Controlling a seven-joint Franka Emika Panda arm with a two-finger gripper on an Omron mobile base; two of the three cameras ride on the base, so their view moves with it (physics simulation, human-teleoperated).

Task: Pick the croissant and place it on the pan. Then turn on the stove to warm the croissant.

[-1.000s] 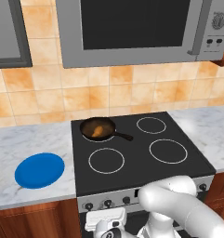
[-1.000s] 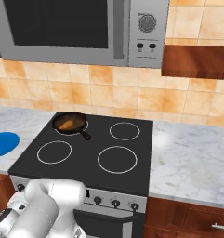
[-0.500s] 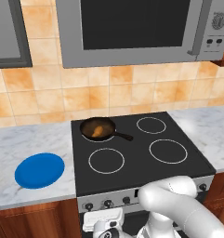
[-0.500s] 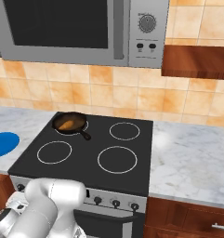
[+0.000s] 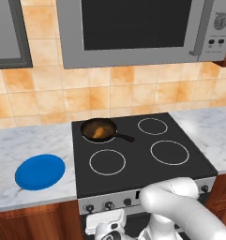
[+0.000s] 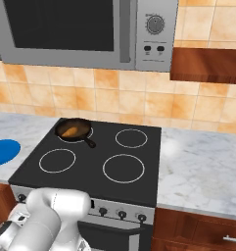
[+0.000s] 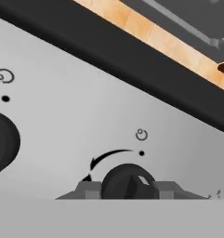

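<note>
While the croissant [image 5: 101, 131] lies inside the pan [image 5: 98, 130] on the rear left burner of the stove [image 5: 138, 154], the claw [image 7: 128, 188] sits well below and in front of both, at the silver front panel [image 7: 85, 125] of the stove.

In the hand view, the two dark fingertips [image 7: 88, 190] stand on either side of a dark round knob [image 7: 127, 182], pressed against it: the claw is clamped on the knob. A curved black arrow [image 7: 106, 158] is printed on the panel just above the knob, with a small ring symbol [image 7: 141, 135] and a dot above that. A second, larger dark knob [image 7: 2, 142] lies far to one side of the claw on the same panel, with its own ring symbol. Beyond the panel, farther from the claw, runs the black edge of the cooktop, then orange tile.

In the left base view, the pan handle [image 5: 125, 138] points toward the centre of the cooktop. The other three burner rings carry nothing. A round blue plate [image 5: 40, 171] rests on the marble bench [image 5: 25, 145] left of the stove, well apart from the claw. A grey microwave [image 5: 138, 28] hangs above the stove against the tiled wall [image 5: 86, 93], high above the claw.
</note>
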